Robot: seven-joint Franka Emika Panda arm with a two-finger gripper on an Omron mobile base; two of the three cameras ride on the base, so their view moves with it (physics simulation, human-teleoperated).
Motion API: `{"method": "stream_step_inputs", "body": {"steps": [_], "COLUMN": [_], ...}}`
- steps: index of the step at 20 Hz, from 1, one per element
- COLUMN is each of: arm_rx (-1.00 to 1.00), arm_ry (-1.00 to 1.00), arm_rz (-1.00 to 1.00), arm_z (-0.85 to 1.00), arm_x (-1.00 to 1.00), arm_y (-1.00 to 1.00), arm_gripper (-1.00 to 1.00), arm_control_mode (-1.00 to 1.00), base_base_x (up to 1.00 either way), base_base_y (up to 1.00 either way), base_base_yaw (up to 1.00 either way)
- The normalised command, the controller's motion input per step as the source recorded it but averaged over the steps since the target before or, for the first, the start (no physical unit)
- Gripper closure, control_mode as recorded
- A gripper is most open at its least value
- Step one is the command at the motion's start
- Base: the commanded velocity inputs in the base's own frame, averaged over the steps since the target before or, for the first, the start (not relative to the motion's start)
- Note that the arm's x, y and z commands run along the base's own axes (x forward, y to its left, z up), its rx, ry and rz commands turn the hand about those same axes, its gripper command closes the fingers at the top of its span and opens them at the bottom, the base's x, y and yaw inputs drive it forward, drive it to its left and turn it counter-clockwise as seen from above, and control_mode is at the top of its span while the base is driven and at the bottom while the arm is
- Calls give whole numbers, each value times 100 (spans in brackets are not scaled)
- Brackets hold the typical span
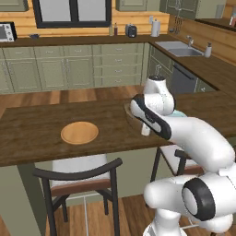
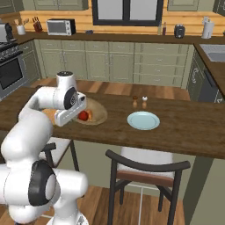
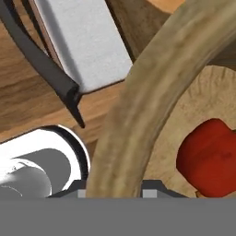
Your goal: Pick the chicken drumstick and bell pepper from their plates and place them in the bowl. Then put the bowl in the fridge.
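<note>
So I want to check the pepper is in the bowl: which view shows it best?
The hand view: the pepper fills the right side, red against the bowl's inner wood. The right base view shows it small, in the bowl beside the arm. In the left base view the arm covers that spot.

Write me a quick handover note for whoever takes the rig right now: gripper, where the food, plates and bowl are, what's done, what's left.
Gripper: shut on the bowl, clamped on its near rim at the counter's edge.
Bell pepper: in the bowl.
Chicken drumstick: an orange bit beside the pepper in the right base view looks like it, also in the bowl.
Plates: wooden plate and teal plate both sit bare on the counter.
Done: both foods moved into the bowl; bowl gripped.
Left: lift the bowl and carry it to the fridge.
</note>
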Motion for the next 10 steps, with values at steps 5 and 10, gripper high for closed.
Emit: {"method": "stream_step_inputs", "body": {"steps": [5,10], "arm_rx": [-29,-29], "arm_ry": [4,-11], "arm_rz": [36,25], "arm_z": [19,0], "arm_x": [-100,-100], "arm_y": [13,0], "arm_gripper": [100,100], "arm_control_mode": [-100,-100], "base_base_x": [0,0], "base_base_y": [0,0], "base_base_yaw": [0,0]}}
